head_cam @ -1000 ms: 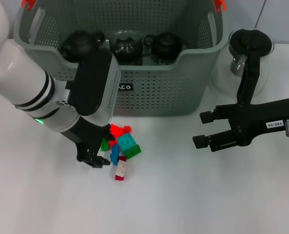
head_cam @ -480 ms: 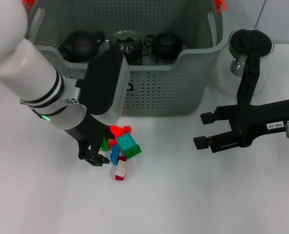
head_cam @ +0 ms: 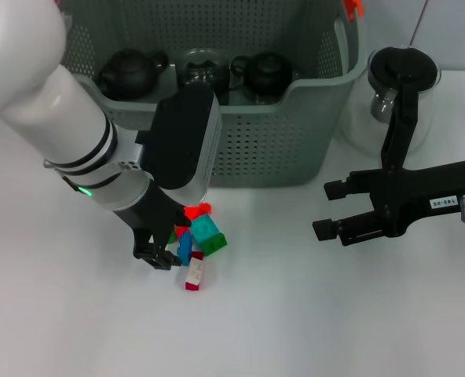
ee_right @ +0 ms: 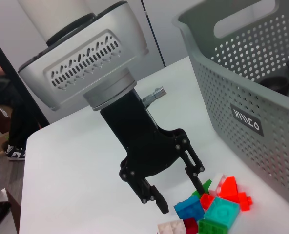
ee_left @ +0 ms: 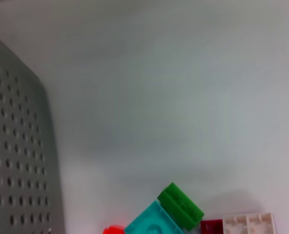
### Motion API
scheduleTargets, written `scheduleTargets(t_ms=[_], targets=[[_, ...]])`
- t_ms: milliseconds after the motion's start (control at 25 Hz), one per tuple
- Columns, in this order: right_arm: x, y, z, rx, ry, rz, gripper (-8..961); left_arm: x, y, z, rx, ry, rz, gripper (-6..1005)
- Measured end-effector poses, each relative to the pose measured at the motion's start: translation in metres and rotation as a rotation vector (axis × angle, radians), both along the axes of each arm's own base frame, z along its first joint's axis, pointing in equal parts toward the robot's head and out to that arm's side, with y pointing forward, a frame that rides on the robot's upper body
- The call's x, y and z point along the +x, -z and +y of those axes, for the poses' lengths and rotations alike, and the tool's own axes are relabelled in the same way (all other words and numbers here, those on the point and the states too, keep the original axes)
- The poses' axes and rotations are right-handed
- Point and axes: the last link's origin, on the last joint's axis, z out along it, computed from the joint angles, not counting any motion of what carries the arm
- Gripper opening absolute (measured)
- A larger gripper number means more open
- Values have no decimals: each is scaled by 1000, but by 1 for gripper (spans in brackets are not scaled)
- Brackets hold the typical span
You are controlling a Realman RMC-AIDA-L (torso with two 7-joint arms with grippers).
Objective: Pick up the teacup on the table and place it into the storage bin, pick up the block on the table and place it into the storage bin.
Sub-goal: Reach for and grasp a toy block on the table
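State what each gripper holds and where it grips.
Nothing is held. The left gripper hangs open over the blocks, jaws not closed on any. The right gripper is open and empty, off to the side.

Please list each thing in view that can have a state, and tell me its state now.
left gripper: open, low over the blocks, holding nothing
right gripper: open, empty, away from the blocks
blocks: loose pile on the table
storage bin: upright, holds two dark teapots and a clear glass one
glass pitcher: upright beside the bin
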Motion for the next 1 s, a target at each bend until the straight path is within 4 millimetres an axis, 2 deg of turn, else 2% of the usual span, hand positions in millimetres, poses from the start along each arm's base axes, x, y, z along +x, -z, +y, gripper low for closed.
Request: scheduleTargets(t_ms=[1000], targets=[[2, 0, 1, 11, 5, -4, 915, -2, 8, 3, -1, -5, 17, 591]])
